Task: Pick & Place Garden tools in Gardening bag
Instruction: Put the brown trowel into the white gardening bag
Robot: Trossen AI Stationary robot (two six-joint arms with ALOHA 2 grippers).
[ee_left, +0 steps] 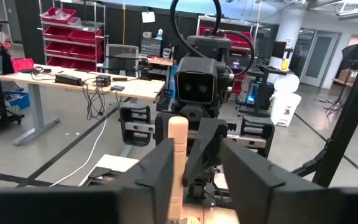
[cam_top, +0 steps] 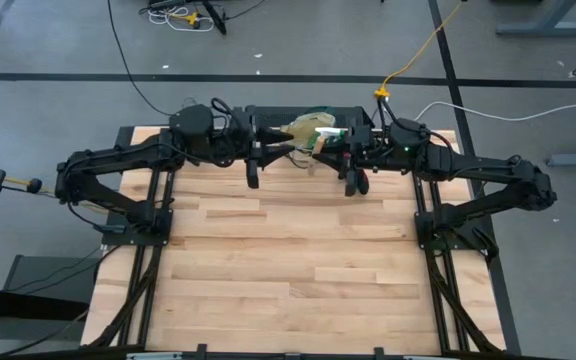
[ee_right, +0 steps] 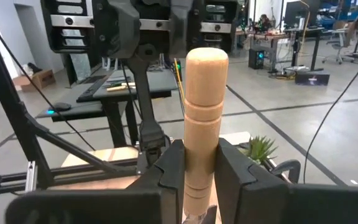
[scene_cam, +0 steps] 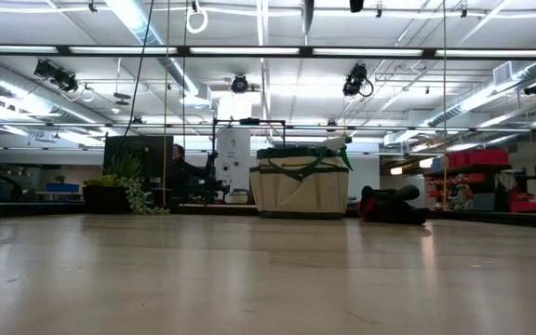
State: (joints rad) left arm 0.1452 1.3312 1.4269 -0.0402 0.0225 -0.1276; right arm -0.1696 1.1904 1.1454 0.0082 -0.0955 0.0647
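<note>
A garden tool's wooden handle (ee_right: 204,112) stands upright between the fingers of my right gripper (ee_right: 201,180), which is shut on it; the tool's head is hidden. My left gripper (ee_left: 194,174) faces it, open, with the same handle (ee_left: 178,149) just beyond its fingertips. Both grippers (cam_top: 273,150) (cam_top: 333,148) hover at the table's far edge, by the beige, green-trimmed gardening bag (scene_cam: 301,189). A green item (scene_cam: 338,149) sticks out of the bag's top. A red-and-black glove (scene_cam: 394,204) lies on the table right of the bag. My right gripper pinches the lower part of the wooden handle (ee_right: 201,165) between its two fingers. The fingers lie level and across the handle, coming from the table's right. The handle stands upright with its rounded free end up, lifted clear of the table.
A small leafy plant (scene_cam: 124,193) stands left of the bag at the far edge. The wooden tabletop (cam_top: 288,260) stretches bare toward the near edge. Both arms' bases (cam_top: 133,215) (cam_top: 448,225) sit at the table's sides.
</note>
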